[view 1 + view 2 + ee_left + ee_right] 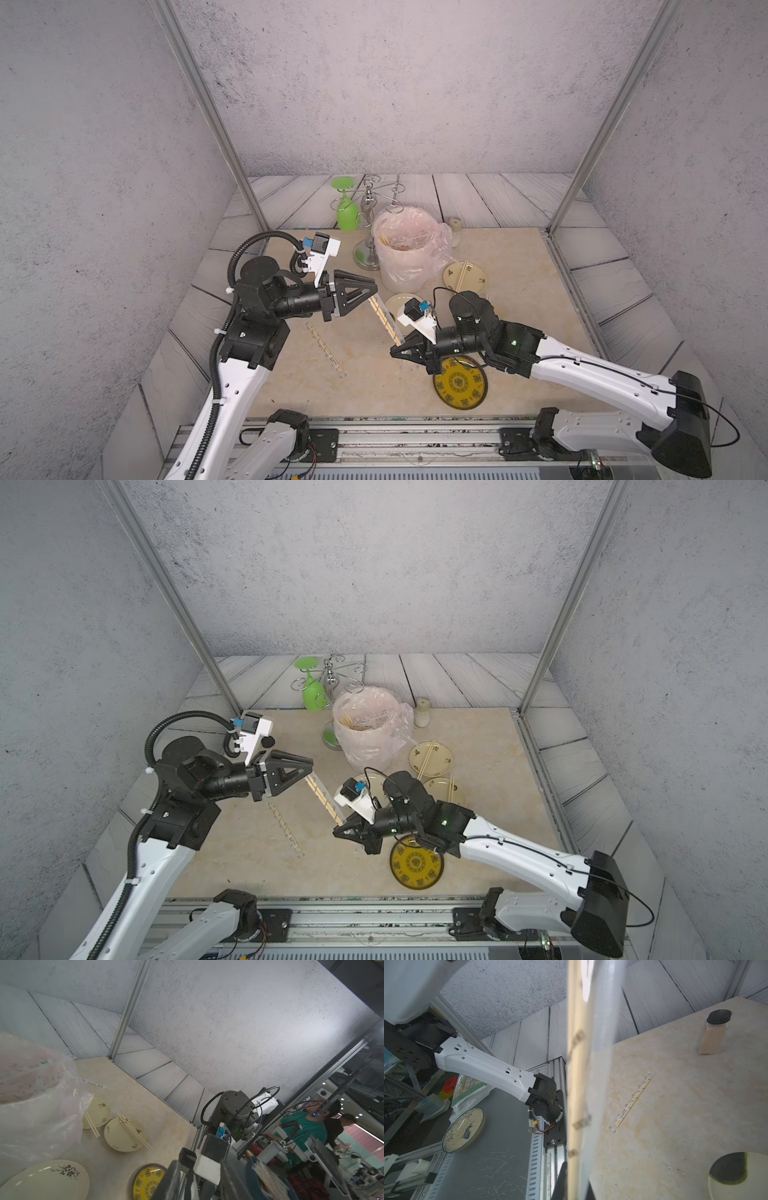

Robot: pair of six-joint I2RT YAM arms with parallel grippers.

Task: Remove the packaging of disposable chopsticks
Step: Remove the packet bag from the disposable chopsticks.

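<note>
A pair of disposable chopsticks in its translucent packaging hangs slanted over the table. My right gripper is shut on its near end, and in the right wrist view the tan sticks run straight up from the jaws. My left gripper hovers at the far upper end; its fingers stand apart with a gap between them. Another wrapped pair lies flat on the table below the left gripper. Bare chopsticks rest across a cream plate.
A bucket lined with a pinkish plastic bag stands at the back middle, with a metal rack and green goblet behind it. A yellow plate lies under the right wrist. A small jar stands right of the bucket.
</note>
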